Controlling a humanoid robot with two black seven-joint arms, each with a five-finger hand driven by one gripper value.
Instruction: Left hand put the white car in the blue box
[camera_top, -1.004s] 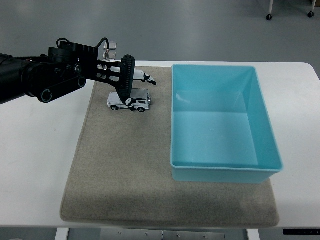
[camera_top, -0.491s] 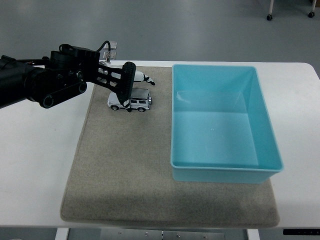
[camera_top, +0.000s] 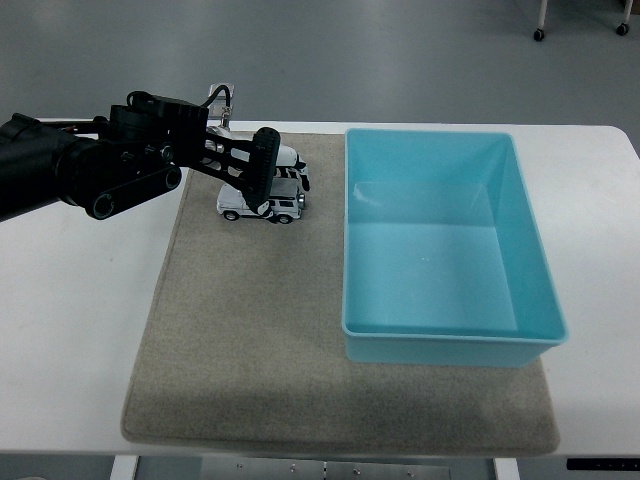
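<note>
Lying on counter (camera_top: 80, 330): a beige mat (camera_top: 250, 340)
Blue box (camera_top: 445, 335): sitting on the mat's right side
Left hand (camera_top: 235, 165): fingers (camera_top: 266, 160) curling down around the white car
White car (camera_top: 262, 203): standing on the mat, left of the box

Beige mat (camera_top: 240, 340) on white table (camera_top: 70, 330)

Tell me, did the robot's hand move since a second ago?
Yes. The left hand has shifted right, toward the blue box, and now sits over the white car on the mat.
</note>
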